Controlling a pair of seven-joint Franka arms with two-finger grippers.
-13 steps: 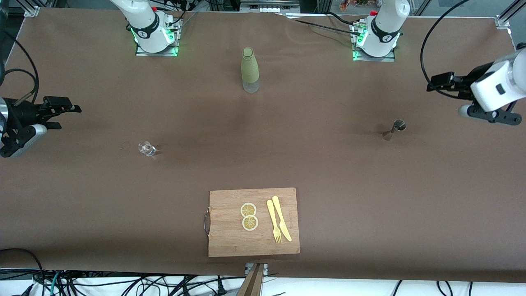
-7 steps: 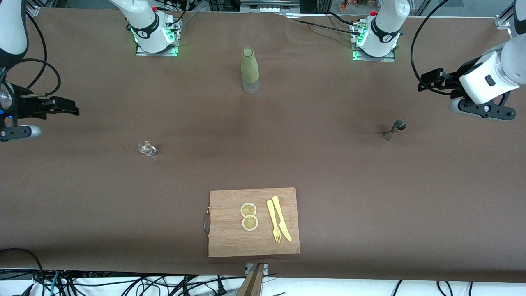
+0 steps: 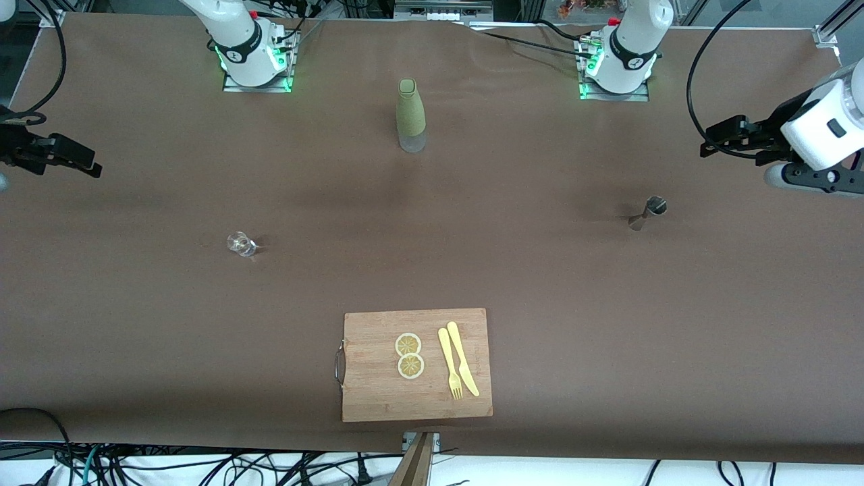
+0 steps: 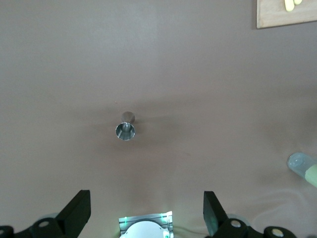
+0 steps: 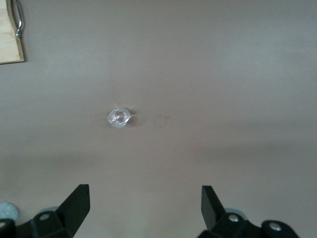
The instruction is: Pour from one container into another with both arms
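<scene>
**Two small cups that could tip over easily**

The left hand (image 3: 709, 140) is open wide and holds nothing. It hangs in the air over the left arm's end of the tabletop (image 3: 540, 270). The small metal measuring cup (image 3: 649, 212) stands on the tabletop below it, and the left wrist view looks right down into it. This cup is thin in the middle, so a finger that bumps it from the side could knock it flat.

The right hand (image 3: 84, 160) is open wide too, with nothing in it, up over the right arm's end of the tabletop. The tiny clear glass (image 3: 240, 244) stands below it. It is see-through and hard to make out, so I think the hand could miss it or push it away.

The green bottle (image 3: 410, 115) stands between the two arm bases. Nearest the front camera lies a wooden cutting board (image 3: 378, 391) with two lemon slices (image 3: 409, 356), a yellow fork (image 3: 449, 364) and a yellow knife (image 3: 462, 358).

Both cups are very small, so pouring could spill on the tabletop.
</scene>
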